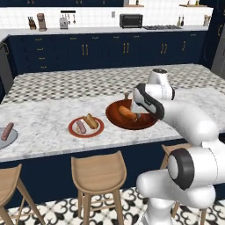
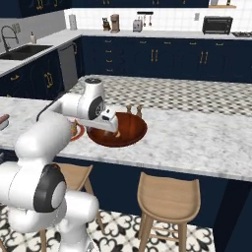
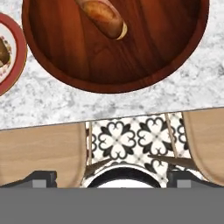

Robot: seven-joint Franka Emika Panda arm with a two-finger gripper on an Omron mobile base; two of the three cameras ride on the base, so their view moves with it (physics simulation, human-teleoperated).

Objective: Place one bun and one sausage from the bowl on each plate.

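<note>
While 1 bun [image 3: 101, 15] lies in the bowl [image 3: 78, 61], the claw [image 3: 112, 178] gapes wide.

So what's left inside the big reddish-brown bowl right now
One bun lies in the reddish-brown bowl. The arm covers the bowl's right part in the left base view, so anything lying there cannot be seen.

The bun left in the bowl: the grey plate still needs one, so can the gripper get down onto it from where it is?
Probably yes. The bun lies alone and uncovered in the bowl, and the open gripper hangs above the bowl's near edge.
</note>
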